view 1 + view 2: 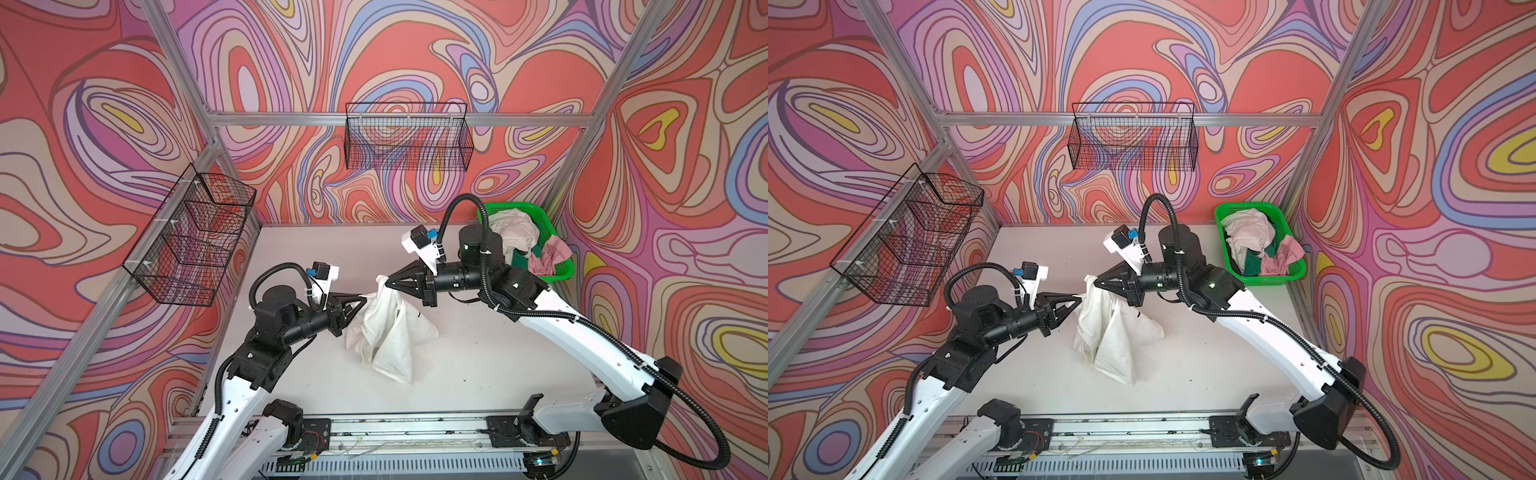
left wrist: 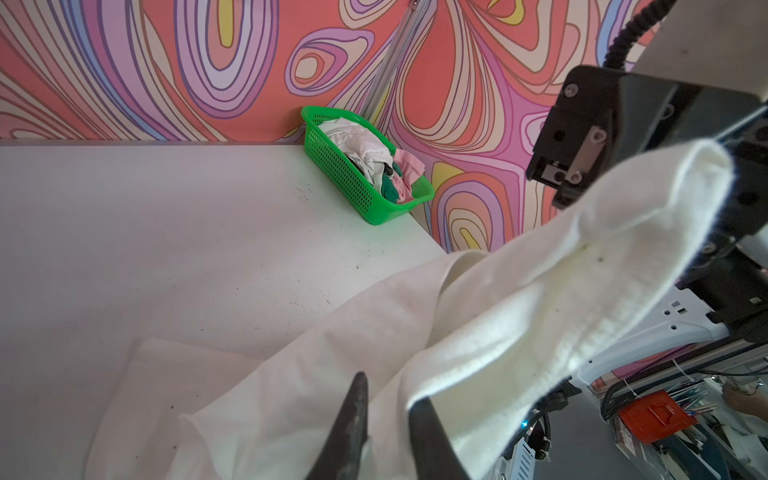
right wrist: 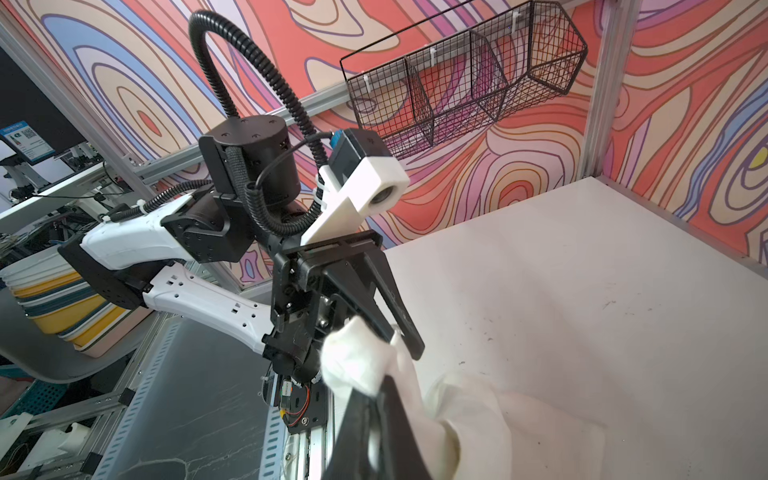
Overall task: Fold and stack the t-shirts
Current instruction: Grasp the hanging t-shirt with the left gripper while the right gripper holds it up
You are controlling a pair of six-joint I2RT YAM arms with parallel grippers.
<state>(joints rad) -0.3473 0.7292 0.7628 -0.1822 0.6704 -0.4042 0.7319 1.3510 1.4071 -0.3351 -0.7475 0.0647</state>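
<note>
Hanging at 9 o'clock: a black wire rack (image 1: 189, 241) with several compartments, fixed to the left wall above the table (image 1: 299, 249).
Left gripper (image 1: 366, 296): reaches toward 3 o'clock. Its fingers are pinched together on the upper left edge of the white t-shirt (image 1: 390, 332). In the right wrist view the two fingers meet over a bunch of the cloth.
White t-shirt: at the centre of the table, lifted at the top by both grippers. It drapes down like a crumpled tent, and its lower folds rest on the table toward 6 o'clock. One small black mark shows on its right side.
Back wall, 12 o'clock: a second black wire basket (image 1: 409, 141), hung on the metal rail.
Right gripper (image 1: 385, 282): reaches toward 9 o'clock. Its fingers are closed tight on the top peak of the white t-shirt, just beside the left gripper's tips.
Green basket (image 1: 1246, 206): at 2 o'clock in the table's far right corner, well apart from the held shirt.
Heap of t-shirts (image 1: 1250, 232): crumpled inside the green basket, with white cloth on the far side and dark green and pale pink on the near side.
</note>
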